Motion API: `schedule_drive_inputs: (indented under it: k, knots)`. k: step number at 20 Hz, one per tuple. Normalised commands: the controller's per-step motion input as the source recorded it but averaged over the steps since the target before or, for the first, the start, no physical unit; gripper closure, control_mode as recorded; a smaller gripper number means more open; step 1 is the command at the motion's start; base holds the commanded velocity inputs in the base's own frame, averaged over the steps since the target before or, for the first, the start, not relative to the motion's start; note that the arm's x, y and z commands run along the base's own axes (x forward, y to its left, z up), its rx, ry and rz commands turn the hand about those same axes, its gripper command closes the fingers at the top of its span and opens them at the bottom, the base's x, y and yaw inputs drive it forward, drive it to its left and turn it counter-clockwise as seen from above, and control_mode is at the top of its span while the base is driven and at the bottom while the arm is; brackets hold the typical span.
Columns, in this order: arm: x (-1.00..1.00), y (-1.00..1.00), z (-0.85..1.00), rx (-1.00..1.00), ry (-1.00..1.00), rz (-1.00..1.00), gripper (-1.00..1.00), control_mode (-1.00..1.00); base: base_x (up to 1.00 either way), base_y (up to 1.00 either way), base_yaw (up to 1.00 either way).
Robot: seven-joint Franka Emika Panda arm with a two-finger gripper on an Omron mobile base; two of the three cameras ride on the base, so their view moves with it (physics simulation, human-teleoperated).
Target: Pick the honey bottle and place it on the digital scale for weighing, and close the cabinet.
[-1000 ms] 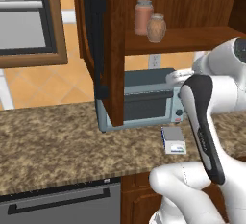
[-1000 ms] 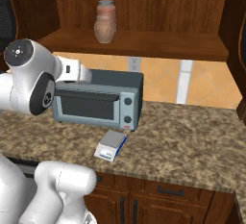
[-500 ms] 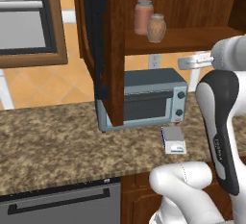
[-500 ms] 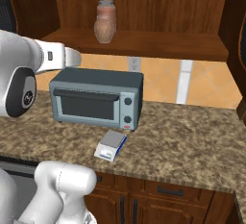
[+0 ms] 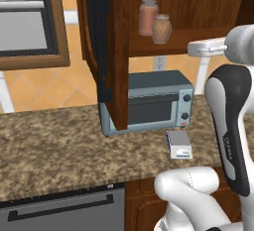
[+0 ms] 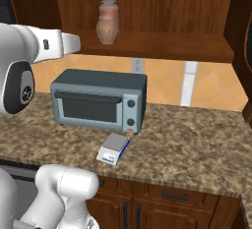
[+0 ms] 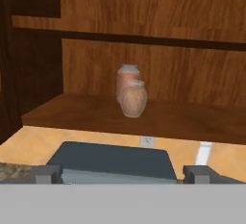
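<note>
The honey bottle is a squat tan jar standing upright on the cabinet's inner shelf, just in front of a taller reddish jar. The base views show the honey bottle above the toaster oven. My gripper is open and empty, level with the shelf and short of it, facing the bottle. The hand hangs in the air in front of the shelf. The digital scale lies bare on the counter in front of the oven. The cabinet door stands open.
A blue-grey toaster oven sits under the shelf against the wall. The speckled stone counter stretches right of the scale. A second cabinet door hangs open at the right. A wood-framed window is at the left.
The hand has risen from toaster-oven height to shelf height and drawn back a little from the cabinet. The jaws stay wide open. The jars and the scale have not moved.
</note>
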Motion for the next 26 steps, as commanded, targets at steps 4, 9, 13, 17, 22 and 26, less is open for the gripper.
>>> schedule_drive_inputs:
  k: [4, 9, 13, 17, 22, 26]
  knots:
    - [0.09, -0.01, 0.13, 0.07, -0.09, 0.07, -1.0, -1.0, 0.0, 0.0, 0.0]
    - [0.01, -0.21, 0.26, 0.01, -0.05, 0.0, -1.0, -1.0, 0.0, 0.0, 0.0]
    - [0.03, -0.22, 0.0, 0.0, 0.0, 0.0, -1.0, -1.0, 0.0, 0.0, 0.0]
    - [0.09, -0.15, 0.0, 0.0, 0.0, 0.0, -1.0, -1.0, 0.0, 0.0, 0.0]
    - [0.64, 0.0, -0.16, 0.0, -0.04, 0.0, -1.0, -1.0, 0.0, 0.0, 0.0]
    - [0.64, -0.14, -0.08, 0.02, -0.11, 0.0, -1.0, -1.0, 0.0, 0.0, 0.0]
